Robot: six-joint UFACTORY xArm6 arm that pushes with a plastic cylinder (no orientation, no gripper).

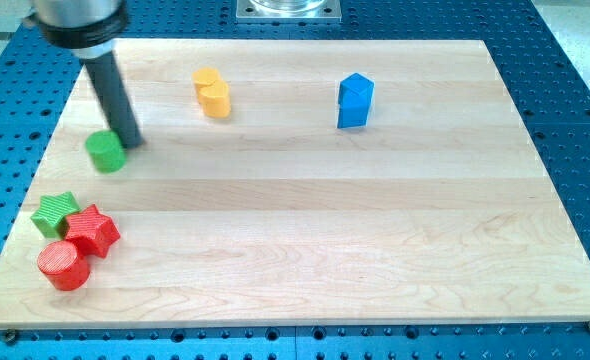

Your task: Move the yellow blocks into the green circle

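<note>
Moving just right of the green cylinder [106, 152] at the table's [375, 230] left, my tip [132, 143], a bare rod without jaws, leaves the yellow block [212, 93] unmoved, well apart toward the view's top.

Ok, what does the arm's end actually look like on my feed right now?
A straight, dark grey rod hangs from a wider black cylindrical collar at the view's top left. My tip is plain, with no markings or cables showing, and is just right of the green cylinder block.
</note>
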